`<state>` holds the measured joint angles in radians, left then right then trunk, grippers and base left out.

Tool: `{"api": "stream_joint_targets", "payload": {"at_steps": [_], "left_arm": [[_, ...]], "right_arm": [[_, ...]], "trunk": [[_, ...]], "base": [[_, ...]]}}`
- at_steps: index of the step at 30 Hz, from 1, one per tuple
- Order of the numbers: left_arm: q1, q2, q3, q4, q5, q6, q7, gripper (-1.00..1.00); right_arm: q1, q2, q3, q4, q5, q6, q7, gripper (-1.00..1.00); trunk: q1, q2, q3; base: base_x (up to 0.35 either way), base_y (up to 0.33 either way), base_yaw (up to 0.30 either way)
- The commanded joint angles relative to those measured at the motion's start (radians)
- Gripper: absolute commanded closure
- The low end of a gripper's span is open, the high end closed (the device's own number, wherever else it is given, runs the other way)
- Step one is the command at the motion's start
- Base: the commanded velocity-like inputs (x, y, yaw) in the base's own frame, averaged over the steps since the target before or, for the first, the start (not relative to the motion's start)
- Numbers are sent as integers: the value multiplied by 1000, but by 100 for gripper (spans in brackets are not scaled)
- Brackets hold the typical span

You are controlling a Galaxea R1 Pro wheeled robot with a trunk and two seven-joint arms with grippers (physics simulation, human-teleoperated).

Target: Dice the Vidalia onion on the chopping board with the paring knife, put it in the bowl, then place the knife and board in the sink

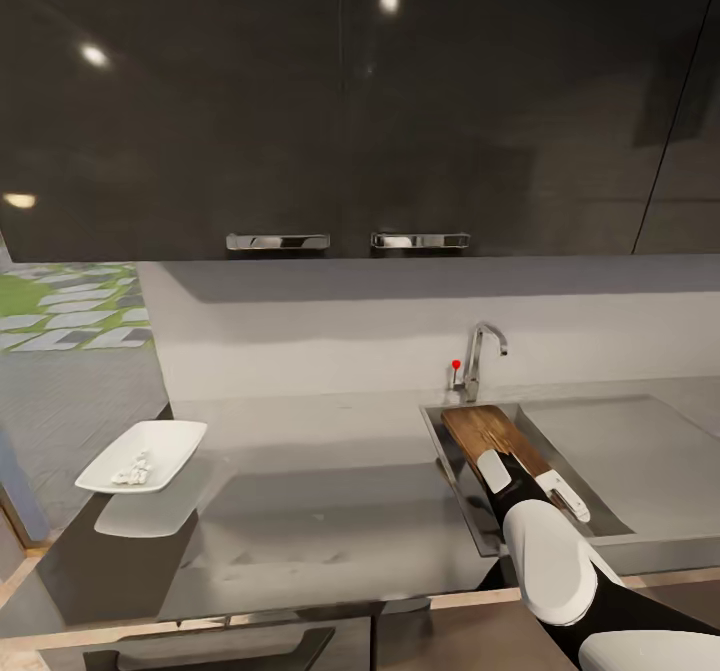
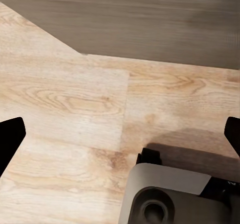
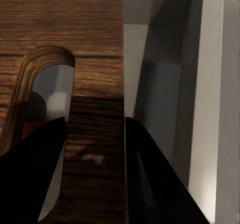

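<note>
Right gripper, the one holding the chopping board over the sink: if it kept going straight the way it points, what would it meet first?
Probably the sink: the right gripper, shut on the chopping board, aims into the basin, though depth is unclear.

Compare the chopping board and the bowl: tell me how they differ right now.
The chopping board is dark-brown wood with grain; the bowl is plain white. The board hangs tilted over the sink, clamped by the right gripper at its handle slot; the bowl sits free on the countertop. The bowl holds small white pieces; the board's face is bare. Both have rounded corners.
</note>
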<state>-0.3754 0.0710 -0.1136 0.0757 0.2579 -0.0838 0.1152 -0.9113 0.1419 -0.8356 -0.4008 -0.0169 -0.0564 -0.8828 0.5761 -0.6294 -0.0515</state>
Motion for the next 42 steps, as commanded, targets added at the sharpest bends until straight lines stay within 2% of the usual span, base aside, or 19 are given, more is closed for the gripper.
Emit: {"api": "stream_joint_targets", "payload": {"at_steps": [1,9,13,22,27,29,42], "left_arm": [[-2,0,-9,4,9,-6,0,-100],[31,-3,-9,7,9,4,0,-100],[52,-7,-9,7,8,34,-3,-100],[117,-41,-9,7,8,51,-7,-100],[171,-84,-9,7,7,52,-10,-100],[183,-92,-9,7,7,52,-11,-100],[191,-95,-9,7,7,50,-10,-100]], "right_arm": [[-1,1,-3,-1,-1,-6,1,100],[-1,1,-3,-1,-1,-6,1,100],[-1,0,-3,-1,-1,-5,1,100],[-1,-1,-3,-1,-1,-5,1,100],[-1,0,-3,-1,-1,-5,1,100],[-1,1,-3,-1,-1,-5,1,100],[-1,1,-3,-1,-1,-5,3,100]], "trunk": [[0,-2,-2],[0,-2,-2],[0,-2,-2],[0,-2,-2],[0,-2,-2],[0,-2,-2],[0,-2,-10]], "base": [[42,0,0],[9,0,0],[0,0,0],[0,0,0],[0,0,0],[0,0,0],[17,0,0]]}}
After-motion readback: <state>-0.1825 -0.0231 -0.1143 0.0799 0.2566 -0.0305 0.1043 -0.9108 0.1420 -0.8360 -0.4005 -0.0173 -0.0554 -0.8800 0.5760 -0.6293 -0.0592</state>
